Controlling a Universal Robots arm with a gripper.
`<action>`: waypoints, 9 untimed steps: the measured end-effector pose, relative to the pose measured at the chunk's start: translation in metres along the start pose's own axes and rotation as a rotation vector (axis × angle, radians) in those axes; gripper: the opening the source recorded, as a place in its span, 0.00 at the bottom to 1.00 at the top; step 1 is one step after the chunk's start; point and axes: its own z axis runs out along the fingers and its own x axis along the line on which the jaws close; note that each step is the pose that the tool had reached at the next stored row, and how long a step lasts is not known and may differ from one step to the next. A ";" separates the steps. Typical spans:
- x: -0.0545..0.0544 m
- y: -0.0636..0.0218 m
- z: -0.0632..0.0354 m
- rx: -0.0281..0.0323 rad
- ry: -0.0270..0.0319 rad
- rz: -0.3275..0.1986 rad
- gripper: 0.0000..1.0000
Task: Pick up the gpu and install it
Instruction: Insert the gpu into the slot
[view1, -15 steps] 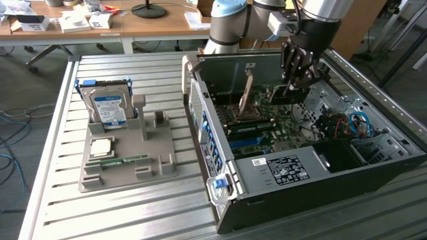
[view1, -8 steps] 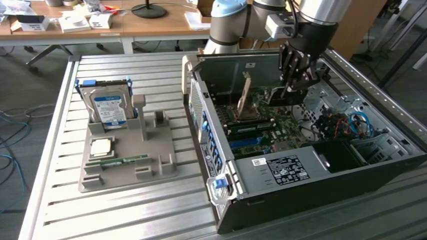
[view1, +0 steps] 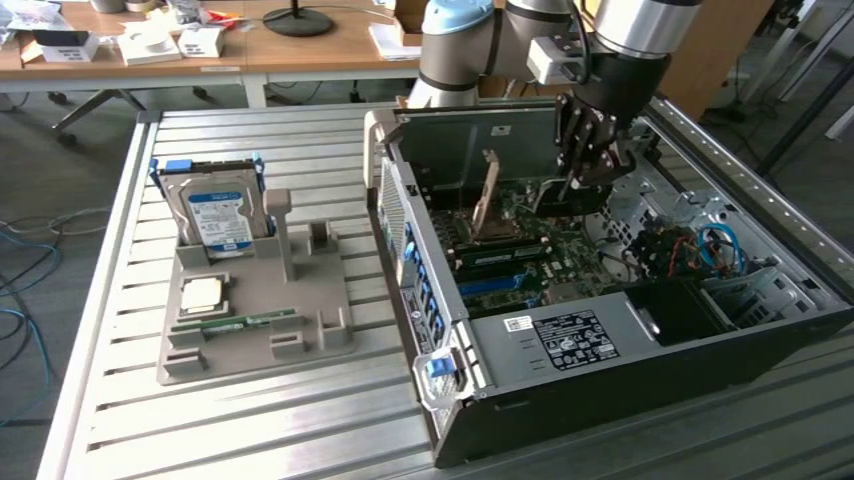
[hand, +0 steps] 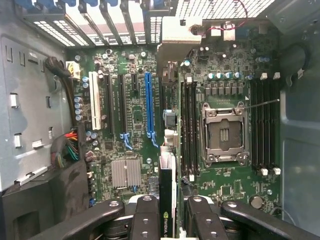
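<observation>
Gripper (hand: 170, 217): clamped on the gpu (hand: 168, 186) in the wrist view, one black finger (hand: 145, 220) against each face of the card.
Gpu: seen edge-on between the fingers, a green logo on its upper edge. It was held above the motherboard (hand: 130, 145), running lengthwise over the strip between the long blue slot (hand: 148, 107) and the nearest memory slots (hand: 187, 125). Whether its lower edge touched the board could not be told.
Processor socket (hand: 223, 135): lay open just beyond those memory slots, its thin wire lever (hand: 260, 104) standing out to one side.
Heatsink (hand: 125, 173): a small finned silver block sat near the black expansion slots.
Slot covers (hand: 107, 17): a blue-tipped row lined the case edge past the card's far end.
Arm (view1: 638, 25): in the exterior view, stood over the open computer case (view1: 627, 400), which lay on its side on a slatted metal table (view1: 200, 430), with the gripper down inside, above the board.
Gpu, exterior view: a dark shape under the fingertips was all that could be made out.
Tray (view1: 320, 345): a grey holder sat on the table at the exterior view's left of the case, well apart from the gripper.
Hard drive (view1: 216, 215): silver with a blue label, stood upright at the tray's far end.
Processor chip (view1: 202, 292): lay flat in the tray, with a narrow green memory stick (view1: 248, 322) just in front of it.
Desks (view1: 320, 55): wooden tops behind the table carried boxes and a black lamp base (view1: 296, 22).
</observation>
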 end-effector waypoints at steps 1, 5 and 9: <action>0.000 0.0000 0.0004 0.0001 -0.0004 0.000 0.26; 0.004 -0.0003 0.0009 0.0001 -0.0004 0.000 0.26; 0.008 -0.0005 0.0012 0.0001 -0.0005 0.000 0.26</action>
